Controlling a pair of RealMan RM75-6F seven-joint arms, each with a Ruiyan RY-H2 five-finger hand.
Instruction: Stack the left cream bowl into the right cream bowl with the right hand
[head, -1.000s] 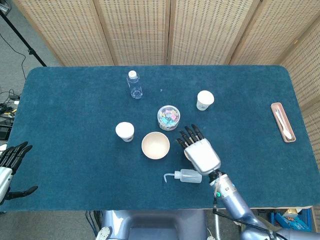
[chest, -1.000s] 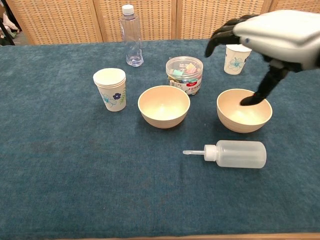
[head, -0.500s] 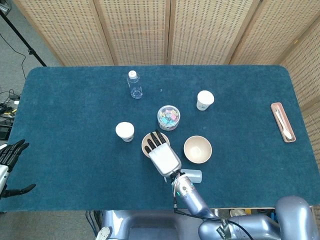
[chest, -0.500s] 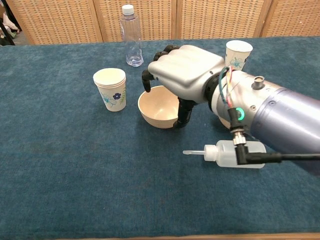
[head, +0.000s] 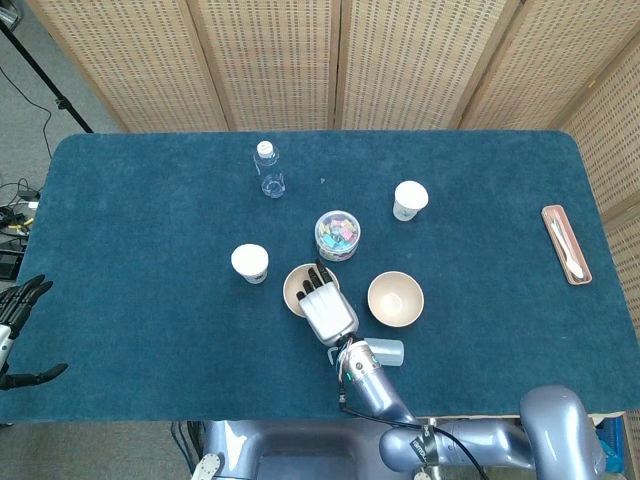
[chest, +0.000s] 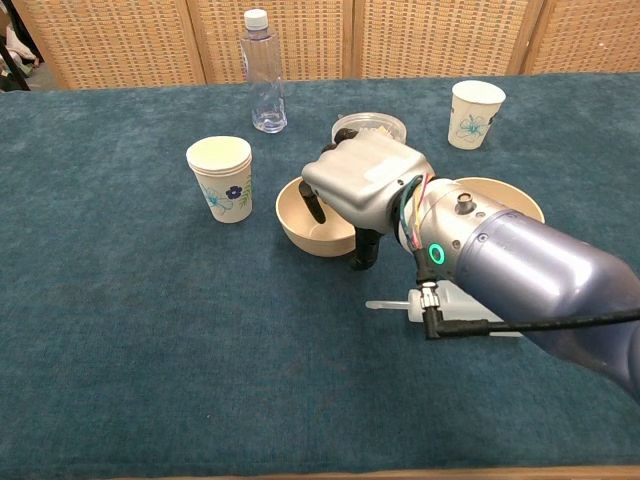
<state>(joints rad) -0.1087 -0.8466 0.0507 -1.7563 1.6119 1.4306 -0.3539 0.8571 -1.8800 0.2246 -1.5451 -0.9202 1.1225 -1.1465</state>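
The right robot hand (chest: 362, 187) grips the rim of the left round cream bowl (chest: 303, 222). The bowl sits on the blue worktop (chest: 150, 330). The left robot hand (head: 18, 322) hangs open.

Right hand (chest: 365, 182) covers much of left cream bowl (chest: 305, 225), grip unclear; right cream bowl (chest: 520, 200) & squeeze bottle (chest: 385, 303) mostly behind forearm; left hand (head: 18, 310) cut off at frame edge.

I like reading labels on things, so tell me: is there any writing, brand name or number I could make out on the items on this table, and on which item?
No text can be read in either view.
Paper cups: flower prints only, no words.
Clear water bottle: no label visible.
Clear jar: colourful contents; any label is hidden in the chest view and too small in the head view.
Squeeze bottle: plain as far as it shows.
Right hand: no lettering, only a green light at its wrist.
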